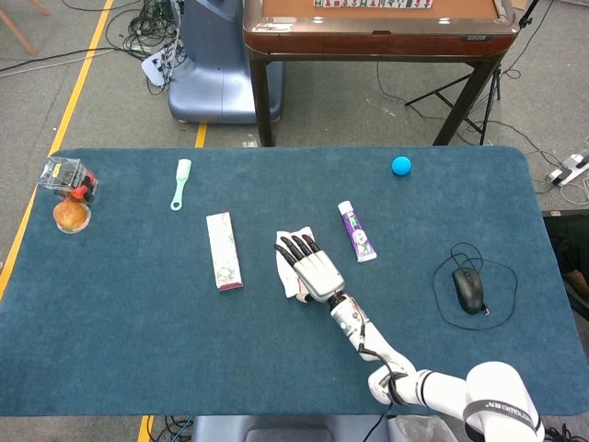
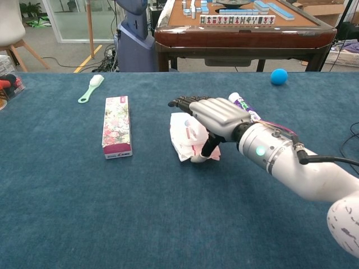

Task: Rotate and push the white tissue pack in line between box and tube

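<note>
Right hand (image 2: 216, 115) lies palm-down over the white tissue pack (image 2: 185, 137), fingers stretched forward and close together across its top, thumb tucked down at the pack's near side and touching it. Looks like pressing and dragging, not a true pinch; whether the thumb actually clamps the wrapper, cannot tell. Head view shows the same hand (image 1: 311, 267) covering most of the pack (image 1: 287, 261). Left hand not visible in either view.

Pack sits on the blue counter (image 1: 138, 313) between the floral box (image 1: 224, 250) to its left and the purple tube (image 1: 355, 231) to its right, apart from both. It sits a little nearer the robot than the tube and looks slightly skewed against the box's long axis, so some turning and pushing probably remains.

Handling, as a guess: pack is light, soft and crinkly, with a slick plastic wrapper. It will deform under a heavy press and may bunch or slide out from under the fingers on the felt-like counter top. Best contact is a flat press across the middle of the top face, thumb on the near edge to steer the rotation. Pushing on one corner alone would likely spin it too far.

Also on the counter: blue ball (image 1: 401, 166), mouse (image 1: 468, 290), green brush (image 1: 180, 182).
</note>
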Motion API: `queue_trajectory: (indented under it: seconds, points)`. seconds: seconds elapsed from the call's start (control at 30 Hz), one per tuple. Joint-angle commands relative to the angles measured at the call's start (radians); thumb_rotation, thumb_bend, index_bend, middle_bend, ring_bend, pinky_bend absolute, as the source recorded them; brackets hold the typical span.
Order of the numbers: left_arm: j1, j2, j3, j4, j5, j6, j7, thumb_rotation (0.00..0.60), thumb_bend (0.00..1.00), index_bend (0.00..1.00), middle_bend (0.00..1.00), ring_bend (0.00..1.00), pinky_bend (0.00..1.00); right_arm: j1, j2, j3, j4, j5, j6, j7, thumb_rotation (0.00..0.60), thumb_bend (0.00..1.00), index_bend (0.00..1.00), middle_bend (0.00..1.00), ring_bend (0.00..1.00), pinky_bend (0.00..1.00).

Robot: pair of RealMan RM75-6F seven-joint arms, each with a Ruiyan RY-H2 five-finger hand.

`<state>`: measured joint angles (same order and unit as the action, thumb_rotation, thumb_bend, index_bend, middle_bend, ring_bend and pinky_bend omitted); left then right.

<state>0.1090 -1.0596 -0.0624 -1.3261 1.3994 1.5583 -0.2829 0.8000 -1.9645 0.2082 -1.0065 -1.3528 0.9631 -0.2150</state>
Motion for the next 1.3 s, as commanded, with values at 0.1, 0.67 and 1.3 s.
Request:
queue_trajectory:
  seconds: [0.1, 0.67, 1.3]
  points:
    - [0.001, 0.0, 0.0, 0.0, 0.001, 0.001, -0.001, 0.6, 0.34, 0.45, 0.37, 0.26, 0.42, 0.015, -0.01, 0.028, 0.037, 0.023, -0.006, 0.0, 0.6, 0.0, 0.0, 0.02, 0.0, 0.08]
    - [-0.008, 0.008, -0.001, -0.018, 0.006, -0.007, 0.029, 0.6, 0.33, 0.45, 0.37, 0.26, 0.42, 0.0, 0.077, -0.004, -0.086, -0.008, 0.019, 0.014, 0.6, 0.0, 0.0, 0.02, 0.0, 0.08]
    - [-0.074, 0.058, -0.006, -0.201, 0.086, 0.001, 0.233, 0.6, 0.34, 0.45, 0.37, 0.26, 0.42, -0.203, 0.569, -0.082, -0.731, 0.009, 0.232, -0.339, 0.6, 0.0, 0.0, 0.03, 0.0, 0.08]
